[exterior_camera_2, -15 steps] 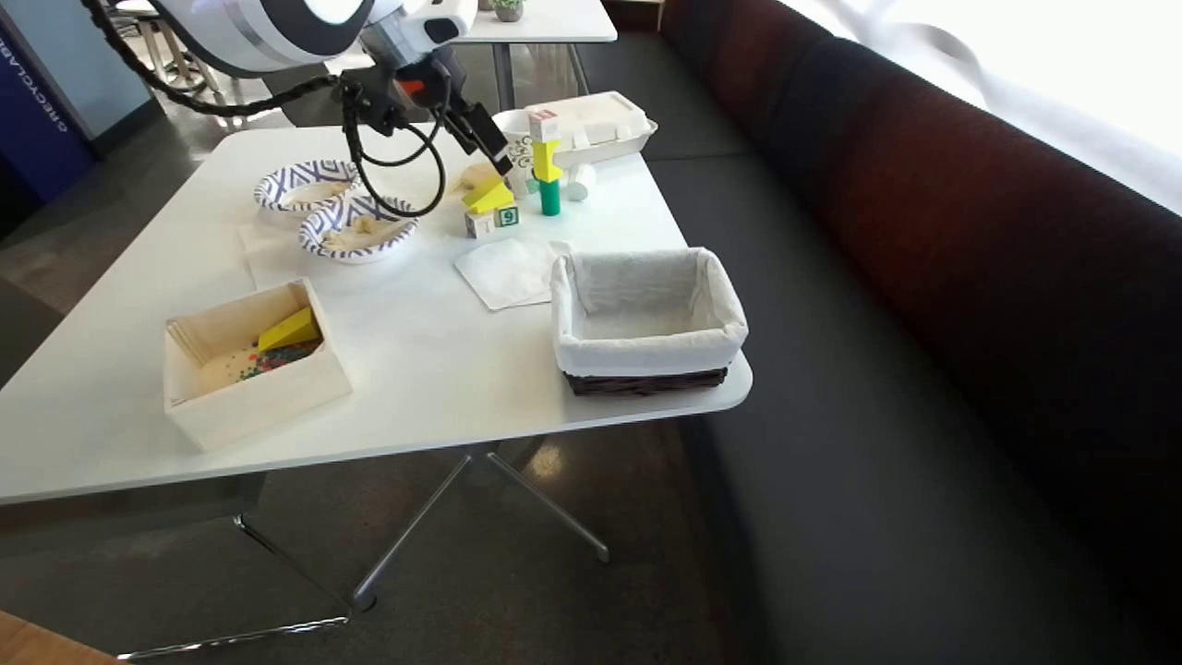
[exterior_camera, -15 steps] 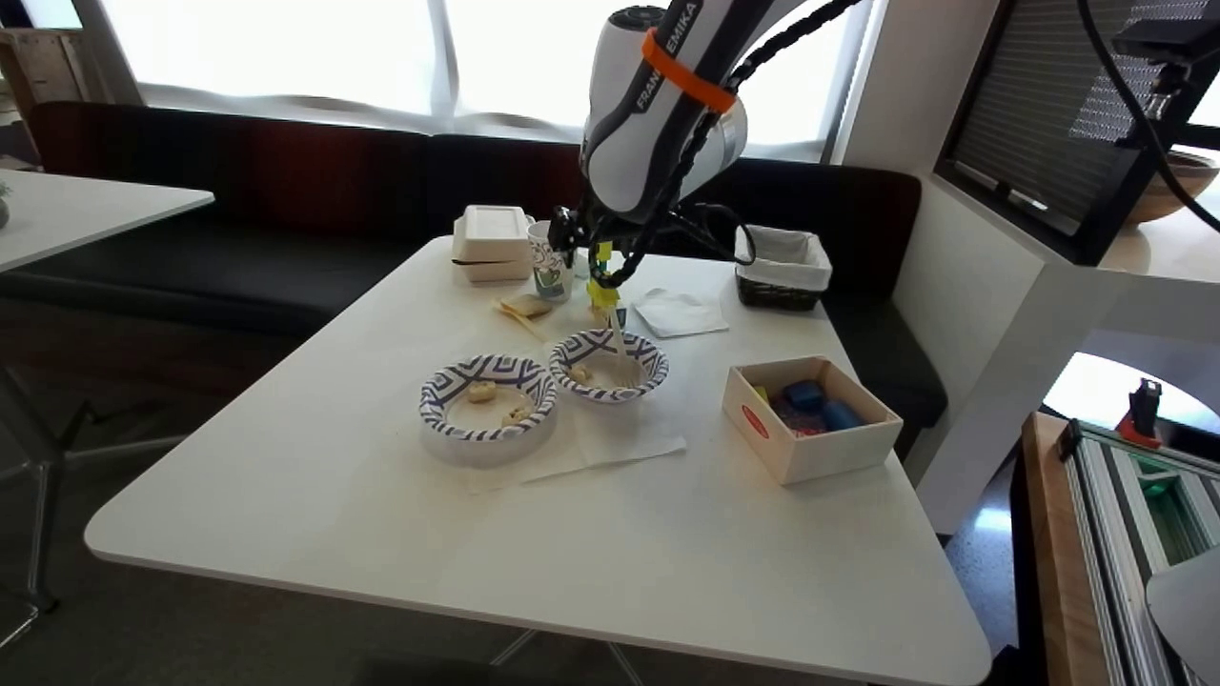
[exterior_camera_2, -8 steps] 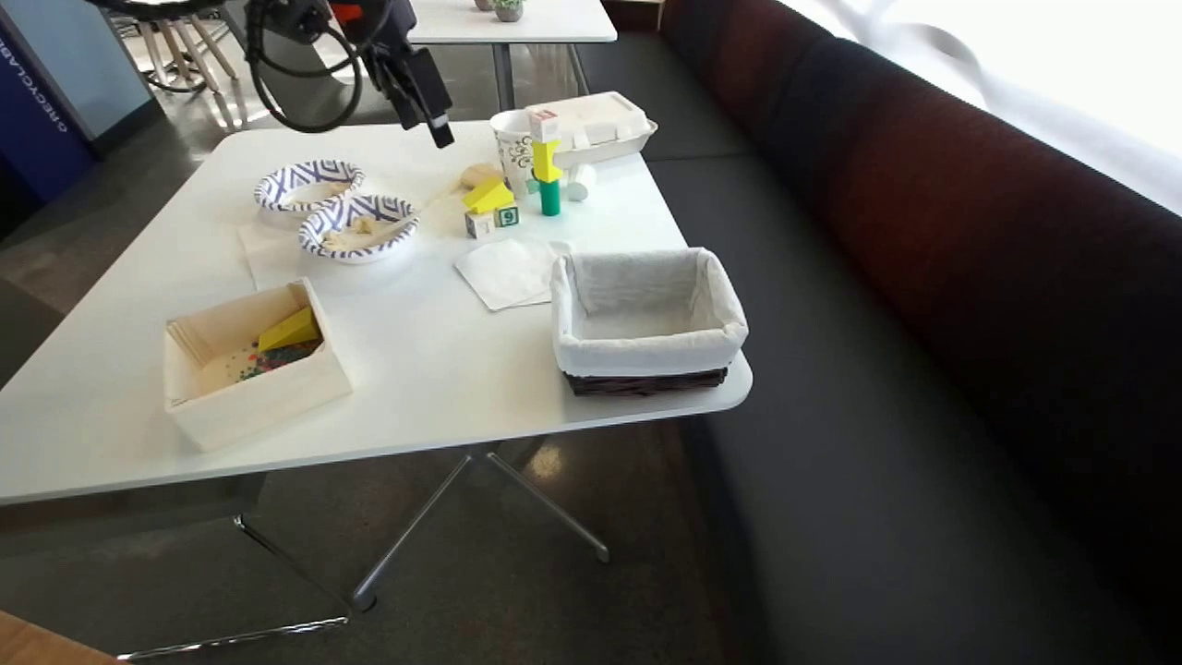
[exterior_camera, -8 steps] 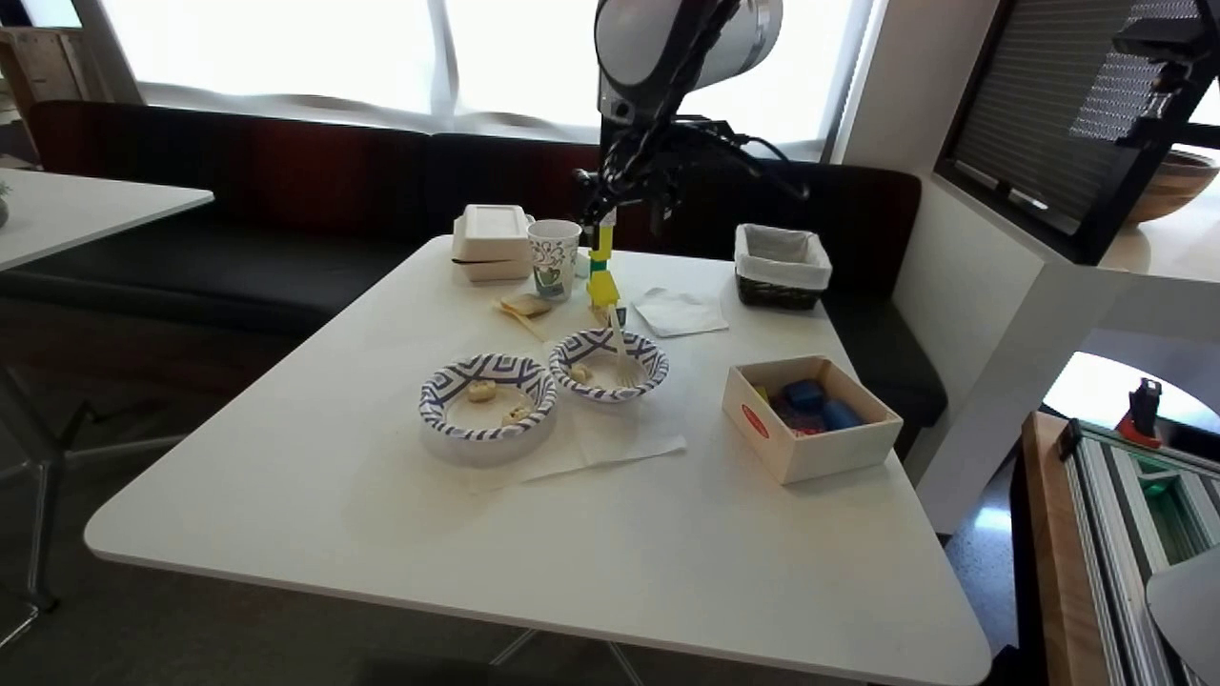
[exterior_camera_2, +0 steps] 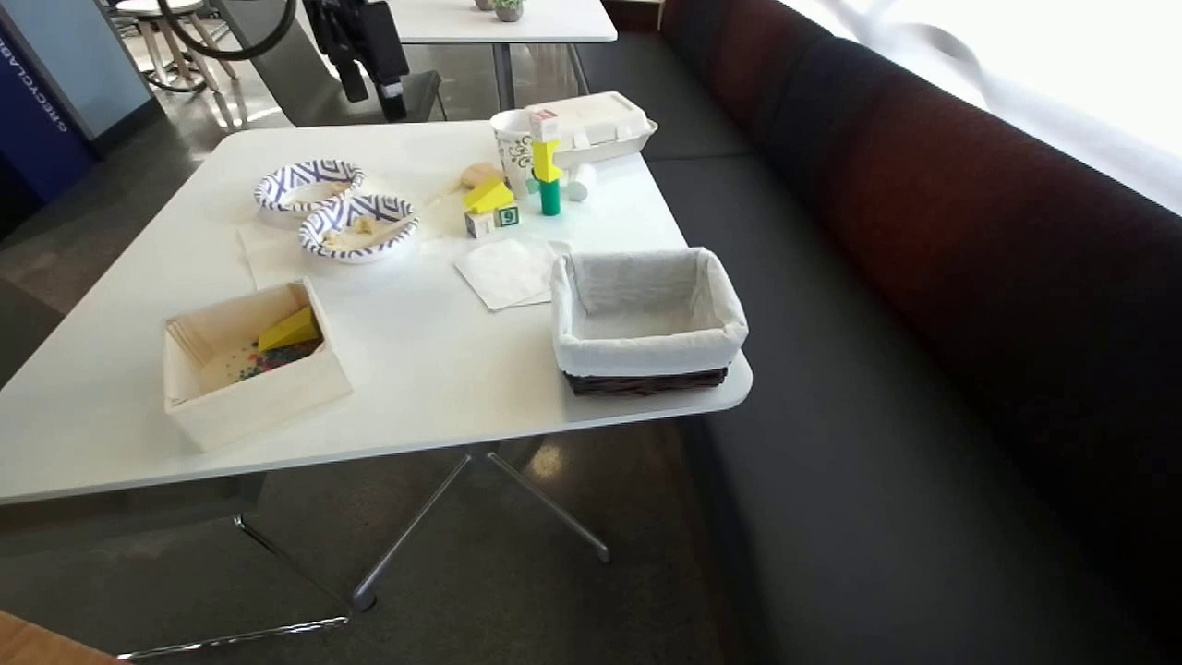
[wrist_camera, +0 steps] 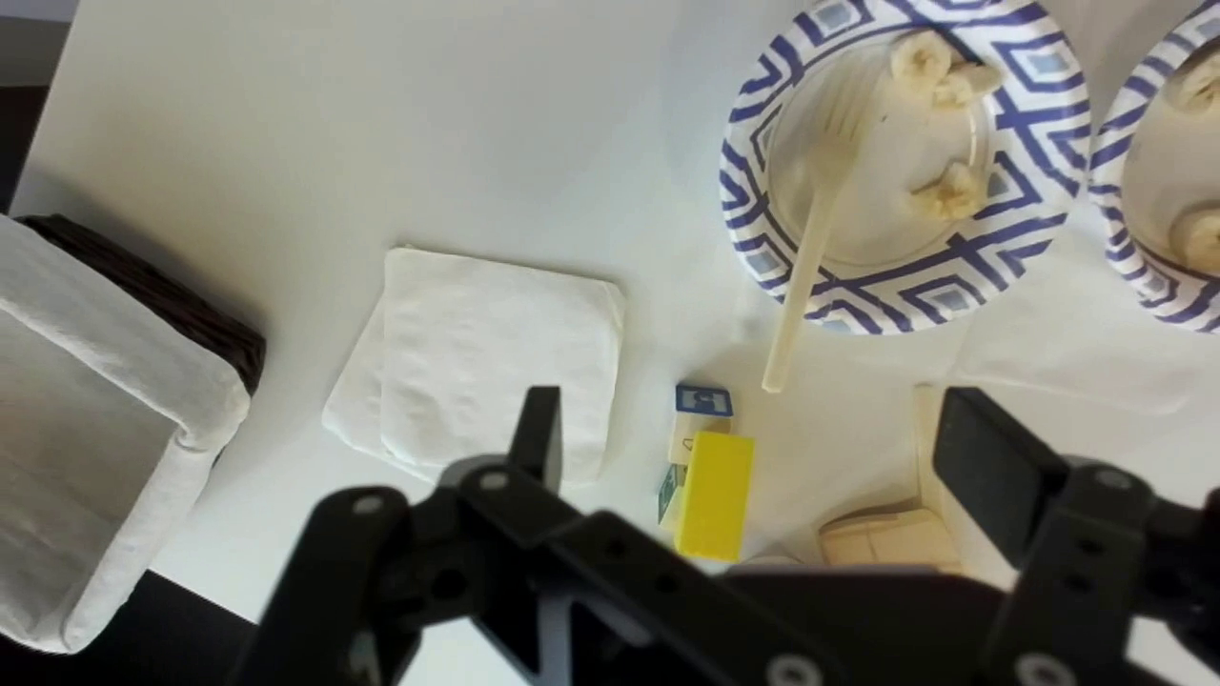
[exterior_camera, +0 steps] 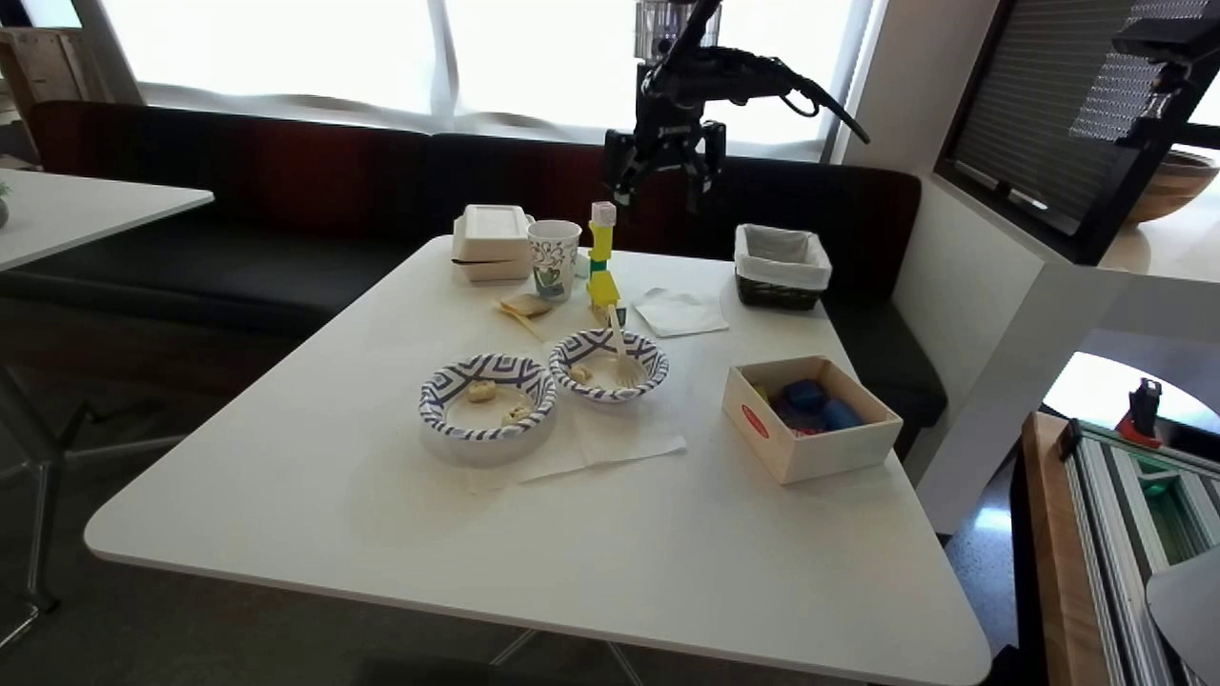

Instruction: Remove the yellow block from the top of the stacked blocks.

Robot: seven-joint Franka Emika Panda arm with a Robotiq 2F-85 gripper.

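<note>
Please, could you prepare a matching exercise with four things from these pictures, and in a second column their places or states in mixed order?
Things
1. gripper
2. fork
3. yellow wedge block
4. wicker basket

Places or states
A. partly inside a blue-patterned bowl
B. lined in white
C. jaws wide apart
D. resting on printed cubes

Right pairs: 1-C, 2-A, 3-D, 4-B
</note>
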